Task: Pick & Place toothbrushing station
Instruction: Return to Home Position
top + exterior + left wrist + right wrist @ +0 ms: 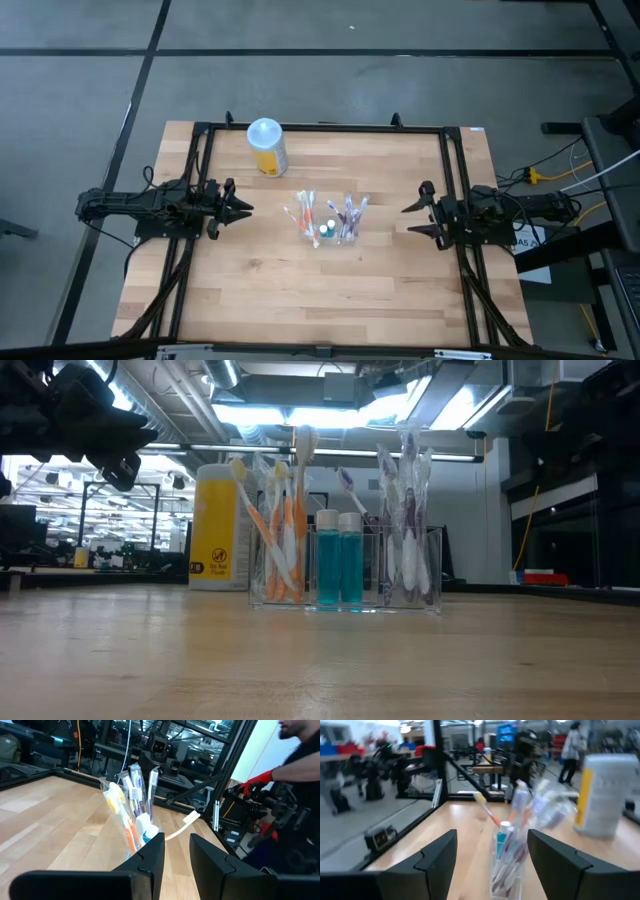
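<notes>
The transparent organizer (327, 222) is standing mid-tabletop (250, 290), holding orange toothbrushes (285, 535) in one end compartment, violet toothbrushes (408, 525) in the other, and two teal bottles (338, 570) between them. Nothing is lying loose, so the placing looks finished. The left pincer (245, 207) is hovering narrowly parted towards the left edge. The right pincer (410, 218) is gaping wide towards the right edge. Both are empty.

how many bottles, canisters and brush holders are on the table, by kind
teal bottles: 2
yellow canister: 1
clear organizer: 1
total: 4, not counting the toothbrushes, which are too bunched to count
</notes>
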`<action>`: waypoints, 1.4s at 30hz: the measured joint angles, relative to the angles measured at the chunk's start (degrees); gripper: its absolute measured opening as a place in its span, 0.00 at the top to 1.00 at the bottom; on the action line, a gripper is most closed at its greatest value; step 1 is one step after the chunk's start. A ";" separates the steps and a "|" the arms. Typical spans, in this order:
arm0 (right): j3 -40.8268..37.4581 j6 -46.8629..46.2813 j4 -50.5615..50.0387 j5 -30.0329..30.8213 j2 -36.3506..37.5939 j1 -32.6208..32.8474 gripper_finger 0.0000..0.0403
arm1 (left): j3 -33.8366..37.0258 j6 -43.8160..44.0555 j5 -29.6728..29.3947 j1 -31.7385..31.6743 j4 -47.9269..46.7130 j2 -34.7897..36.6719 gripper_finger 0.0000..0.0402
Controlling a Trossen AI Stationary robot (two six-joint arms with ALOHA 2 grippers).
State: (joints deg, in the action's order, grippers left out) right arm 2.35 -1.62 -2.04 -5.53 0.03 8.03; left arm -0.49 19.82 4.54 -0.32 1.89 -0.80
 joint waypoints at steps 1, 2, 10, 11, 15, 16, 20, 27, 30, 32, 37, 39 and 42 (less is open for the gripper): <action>-0.04 -2.15 -0.11 1.09 0.00 0.00 0.40 | 0.00 0.02 0.00 0.00 0.00 0.00 0.79; -0.04 -3.82 -0.15 2.24 0.00 0.00 0.40 | 0.00 0.02 0.00 -0.01 0.00 0.00 0.78; -0.04 -6.79 -0.33 5.08 0.00 0.00 0.40 | 0.00 0.02 0.02 0.00 0.00 0.00 0.79; -0.06 -6.76 -0.34 5.08 0.00 0.00 0.40 | 0.00 0.01 0.01 0.00 0.00 0.00 0.79; -0.07 -6.76 -0.37 5.08 0.00 0.00 0.40 | 0.00 0.00 0.01 0.00 0.00 0.00 0.79; -0.07 -6.76 -0.37 5.08 0.00 0.00 0.40 | 0.00 0.02 0.00 -0.01 0.00 0.00 0.79; -0.09 -6.74 -0.40 5.08 0.00 0.00 0.40 | 0.00 0.02 0.00 -0.01 0.00 0.00 0.79; -0.09 -6.74 -0.44 5.08 -0.02 0.00 0.40 | 0.00 0.02 0.02 0.00 0.00 0.00 0.79; -0.09 -6.72 -0.44 5.08 -0.02 0.00 0.41 | 0.00 0.02 0.01 -0.02 0.00 0.00 0.79; -0.10 -6.72 -0.44 5.08 -0.02 0.00 0.41 | 0.00 0.01 0.01 -0.01 0.00 0.00 0.79; -0.11 -6.72 -0.44 5.08 -0.02 0.00 0.41 | 0.00 0.00 0.00 0.00 0.00 0.00 0.79; -0.11 -6.70 -0.44 5.08 -0.02 0.00 0.41 | 0.00 0.02 0.01 0.00 0.00 0.00 0.78; -0.11 -6.70 -0.44 5.08 -0.02 0.00 0.41 | 0.00 0.02 0.02 0.00 0.00 0.00 0.79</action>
State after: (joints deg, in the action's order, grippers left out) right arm 2.24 -8.32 -2.48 -0.45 0.01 8.03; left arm -0.49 19.84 4.56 -0.32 1.89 -0.80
